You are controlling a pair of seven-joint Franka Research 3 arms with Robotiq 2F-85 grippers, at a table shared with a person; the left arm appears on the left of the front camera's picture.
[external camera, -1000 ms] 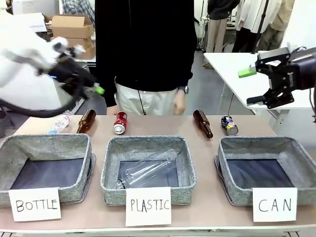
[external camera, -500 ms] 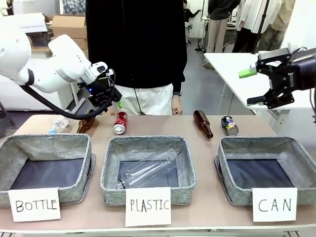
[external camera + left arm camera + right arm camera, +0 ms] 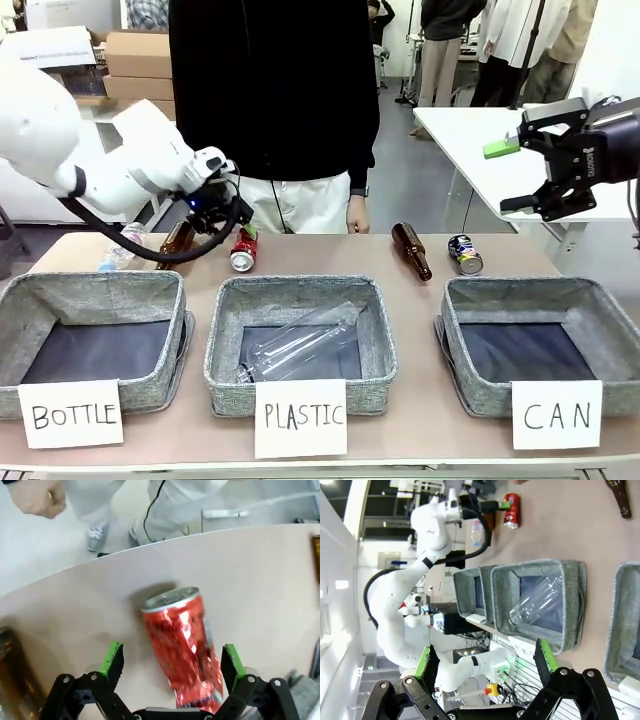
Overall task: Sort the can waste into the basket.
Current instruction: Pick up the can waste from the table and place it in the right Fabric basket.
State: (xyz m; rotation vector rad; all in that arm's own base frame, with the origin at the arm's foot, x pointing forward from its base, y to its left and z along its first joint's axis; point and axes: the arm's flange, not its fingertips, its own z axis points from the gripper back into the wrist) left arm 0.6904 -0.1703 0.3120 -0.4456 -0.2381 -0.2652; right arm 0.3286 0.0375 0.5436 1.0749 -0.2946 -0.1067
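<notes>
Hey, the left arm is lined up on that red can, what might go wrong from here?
The red can lies dented on its side between the fingers of the open left hand; it may roll or slip as they close. A brown bottle lies close beside it and might get nudged. The CAN basket sits far right, so a loose grip risks a drop on the way.

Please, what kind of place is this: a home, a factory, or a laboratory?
Probably a robotics laboratory: a white robot arm reaches over a table with handwritten sorting labels such as the CAN card, and cardboard boxes and other people stand behind.
</notes>
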